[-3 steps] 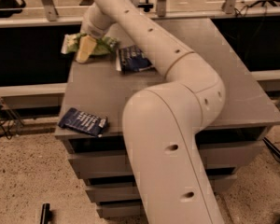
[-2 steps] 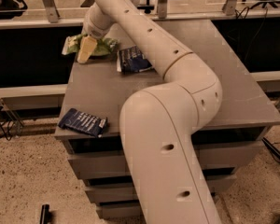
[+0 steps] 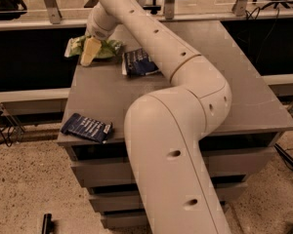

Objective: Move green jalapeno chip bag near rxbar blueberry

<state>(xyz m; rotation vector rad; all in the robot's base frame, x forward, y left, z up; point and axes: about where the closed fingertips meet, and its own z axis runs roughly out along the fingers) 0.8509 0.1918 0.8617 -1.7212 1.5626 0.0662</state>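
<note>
The green jalapeno chip bag lies at the back left corner of the grey table, partly overhanging the left edge. My gripper is down on the bag's left part, and my arm hides part of the bag. The rxbar blueberry, a flat dark blue wrapper with pale text, lies at the table's front left corner, well apart from the bag.
A puffy dark blue chip bag lies just right of the green bag, beside my arm. My large pale arm crosses the table's middle from the front. Drawers sit below the tabletop. A rail and dark panels stand behind the table.
</note>
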